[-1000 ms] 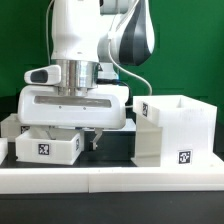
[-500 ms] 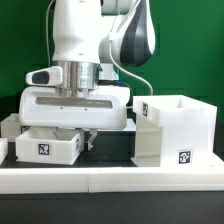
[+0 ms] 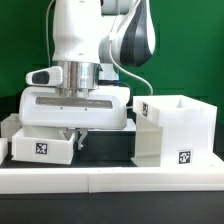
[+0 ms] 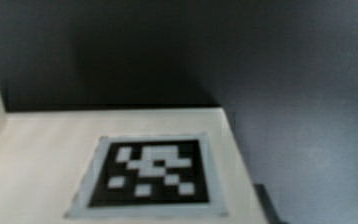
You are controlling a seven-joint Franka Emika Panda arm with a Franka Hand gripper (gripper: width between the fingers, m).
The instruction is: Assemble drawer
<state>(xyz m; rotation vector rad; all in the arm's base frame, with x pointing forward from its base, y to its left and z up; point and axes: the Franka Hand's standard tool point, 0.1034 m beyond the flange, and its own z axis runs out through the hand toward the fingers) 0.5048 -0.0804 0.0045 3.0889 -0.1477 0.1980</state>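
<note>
White plastic tray (image 3: 38,147) sits at lower left of the frame on the black bench (image 3: 110,150). My end effector (image 3: 78,137) hangs low beside its inner wall, its jaws closed on that wall, and the tall shell (image 3: 175,130) stands at right. I would keep the tray level and square to the shell, moving slowly so it does not jam.

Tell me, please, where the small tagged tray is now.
In the exterior view the tray sits at the left, just behind the border rail, with the tall shell away to its right.
</note>
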